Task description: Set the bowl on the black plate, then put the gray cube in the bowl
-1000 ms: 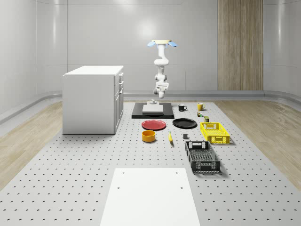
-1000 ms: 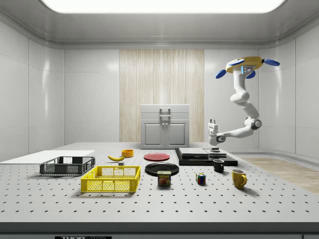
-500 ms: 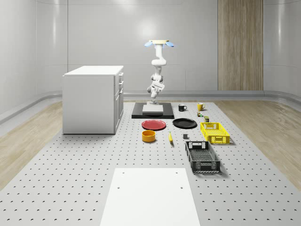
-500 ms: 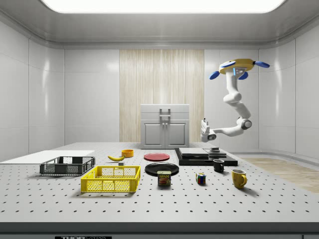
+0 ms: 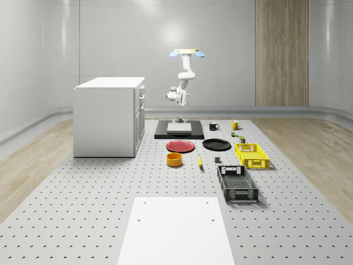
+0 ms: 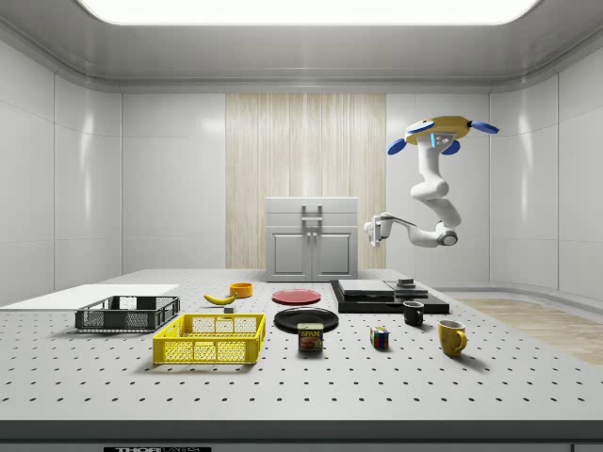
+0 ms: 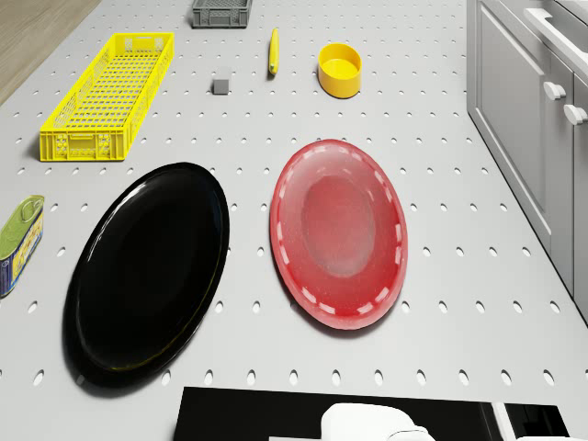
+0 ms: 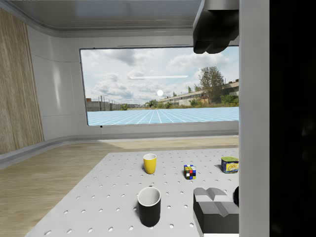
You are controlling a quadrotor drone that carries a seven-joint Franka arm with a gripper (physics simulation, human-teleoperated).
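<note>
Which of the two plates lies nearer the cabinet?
The red plate. It lies between the black plate and the cabinet.

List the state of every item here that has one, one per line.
Bowl: upright, empty, on the table, not on a plate.
Black plate: bare.
Red plate: bare.
Gray cube: loose on the table.
Yellow crate: empty.
Cabinet: drawers shut.
Drone: hovering above the black slab.
End effector: raised, carrying nothing.

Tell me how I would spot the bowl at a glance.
Start at the white cabinet, then look to the table in front of it, where a red plate lies. The bowl stands just nearer the camera: small, round, yellow, unlike the flat plates.
</note>
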